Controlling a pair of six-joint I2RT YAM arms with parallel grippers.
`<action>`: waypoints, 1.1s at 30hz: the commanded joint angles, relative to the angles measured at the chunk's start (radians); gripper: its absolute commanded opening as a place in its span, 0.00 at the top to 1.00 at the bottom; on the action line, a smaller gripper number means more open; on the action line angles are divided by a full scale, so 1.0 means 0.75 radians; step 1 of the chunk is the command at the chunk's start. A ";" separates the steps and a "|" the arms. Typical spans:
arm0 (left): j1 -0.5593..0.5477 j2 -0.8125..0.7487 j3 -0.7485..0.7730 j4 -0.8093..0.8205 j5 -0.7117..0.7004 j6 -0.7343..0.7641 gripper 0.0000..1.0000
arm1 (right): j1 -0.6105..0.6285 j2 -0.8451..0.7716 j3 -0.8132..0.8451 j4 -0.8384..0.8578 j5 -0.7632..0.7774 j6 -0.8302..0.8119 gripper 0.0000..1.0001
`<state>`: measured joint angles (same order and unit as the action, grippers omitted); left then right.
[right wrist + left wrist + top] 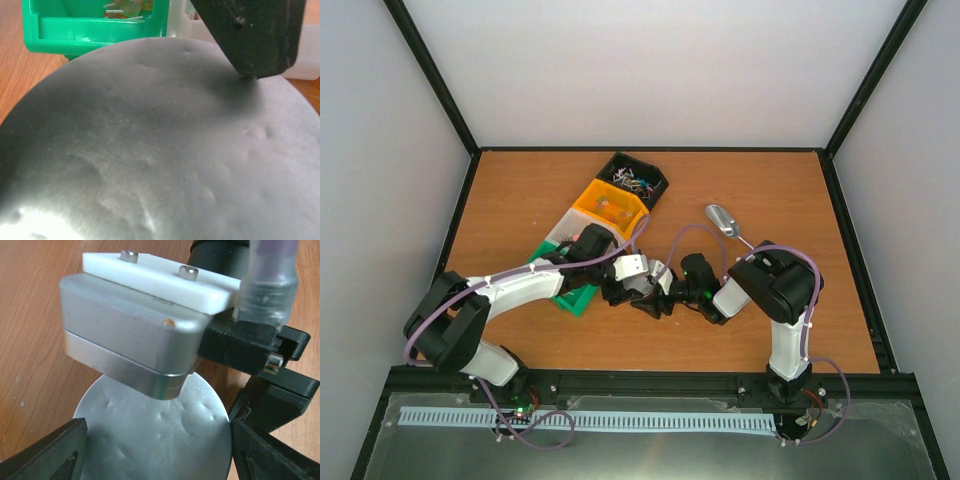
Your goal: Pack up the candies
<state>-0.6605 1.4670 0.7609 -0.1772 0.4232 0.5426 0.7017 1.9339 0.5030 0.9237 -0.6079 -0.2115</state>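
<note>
The candies [630,181] lie as tiny wrapped sweets in the black bin at the back, and more show in the green bin [125,9] in the right wrist view. Both grippers meet at the table's middle over a round silver lid [155,435]. My left gripper [159,442] straddles the lid, one black finger against each edge. The same lid [160,150] fills the right wrist view and hides the right gripper's own fingers. My right gripper [660,297] sits just right of the left one, its silver wrist camera [130,335] hanging over the lid.
An orange bin [610,208], a clear bin [563,235] and a green bin [577,293] run in a diagonal row from the black bin [650,183] toward the left arm. A shiny metal scoop [723,220] lies on the table right of the bins.
</note>
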 commanded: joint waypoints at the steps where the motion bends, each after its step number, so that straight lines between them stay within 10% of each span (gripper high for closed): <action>1: -0.001 0.026 0.074 -0.007 -0.006 -0.004 0.20 | 0.008 0.026 -0.025 -0.082 0.007 0.019 0.74; 19: 0.001 0.029 0.116 -0.117 -0.044 0.029 0.01 | 0.007 0.021 -0.027 -0.086 0.002 0.012 0.74; 33: 0.003 0.079 0.177 -0.172 -0.038 0.064 0.05 | 0.008 0.021 -0.027 -0.086 0.001 0.010 0.74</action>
<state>-0.6601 1.5070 0.8391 -0.2874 0.3889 0.5617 0.7017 1.9339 0.5030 0.9241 -0.6056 -0.2096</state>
